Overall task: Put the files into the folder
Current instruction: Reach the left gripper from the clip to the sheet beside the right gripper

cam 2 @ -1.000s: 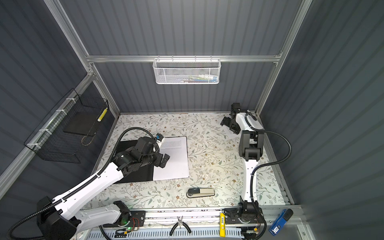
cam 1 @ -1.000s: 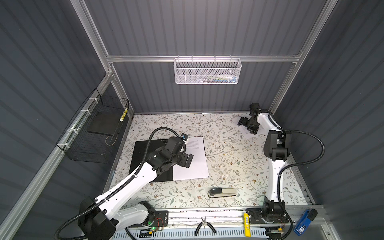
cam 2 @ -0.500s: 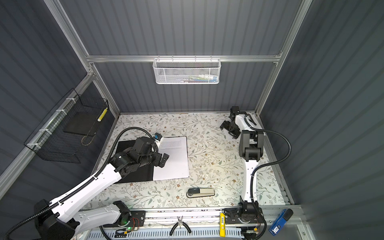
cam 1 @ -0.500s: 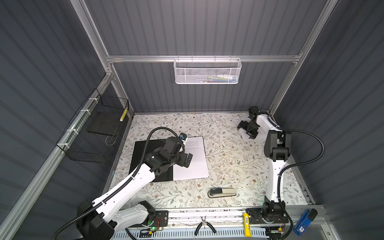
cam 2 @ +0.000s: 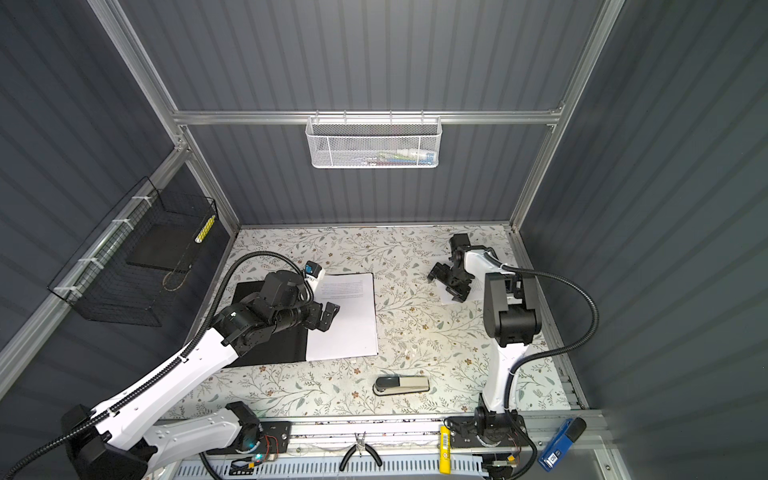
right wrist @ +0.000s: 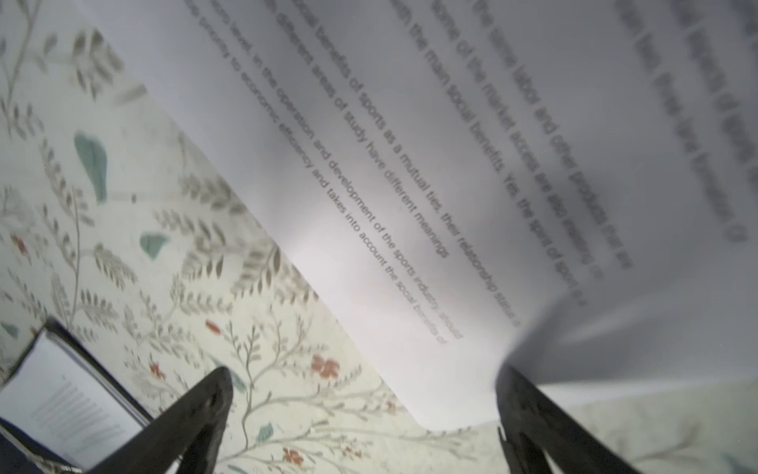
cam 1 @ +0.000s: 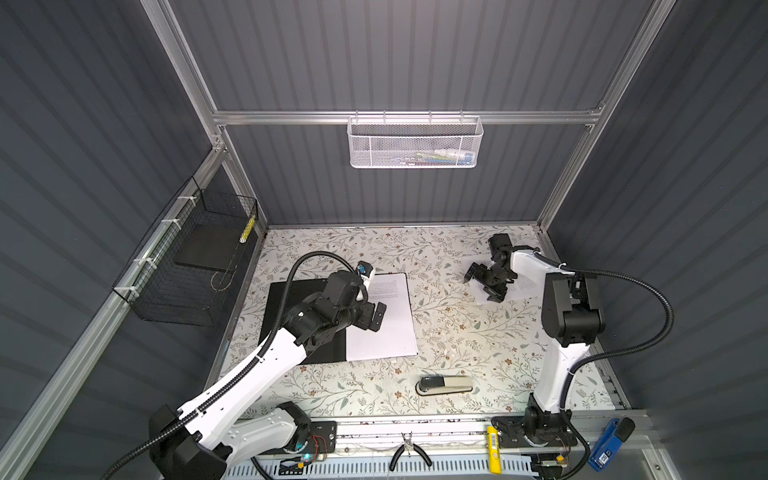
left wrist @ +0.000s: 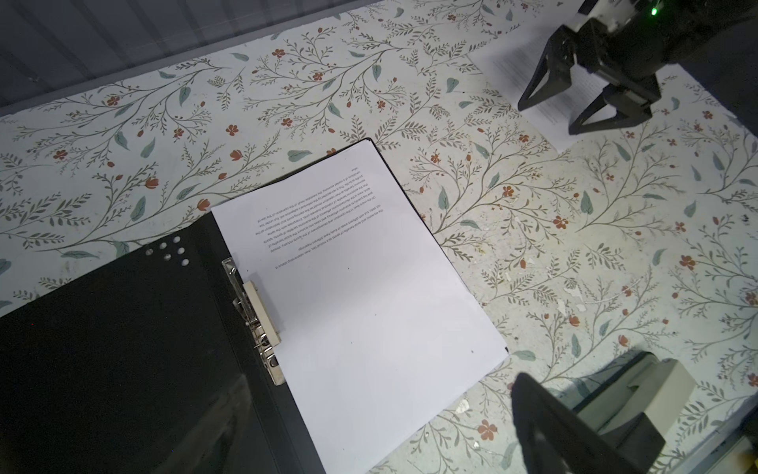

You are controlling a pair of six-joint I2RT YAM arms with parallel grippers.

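Observation:
The folder (cam 1: pixel 299 328) lies open at the table's left, its black cover (left wrist: pixel 123 349) spread flat with a metal clip (left wrist: pixel 258 316) at the spine. One of the files, a white printed sheet (cam 1: pixel 386 320), lies on its right half. My left gripper (cam 1: pixel 374 318) hovers open over that sheet (left wrist: pixel 369 287); both fingers show. Another sheet (cam 1: pixel 523 286) lies at the back right. My right gripper (cam 1: pixel 481 286) stands open over its corner (right wrist: pixel 451 164), one finger (right wrist: pixel 533 418) touching the paper edge. Nothing is gripped.
A grey stapler (cam 1: pixel 444 384) lies near the front middle. A black wire basket (cam 1: pixel 187 266) hangs on the left wall, with a dark slab inside. A white mesh basket (cam 1: pixel 415 141) hangs on the back wall. Pliers (cam 1: pixel 409 451) rest on the front rail.
My right gripper has come forward and down from the back corner to the loose sheet. The left arm has barely shifted over the folder.

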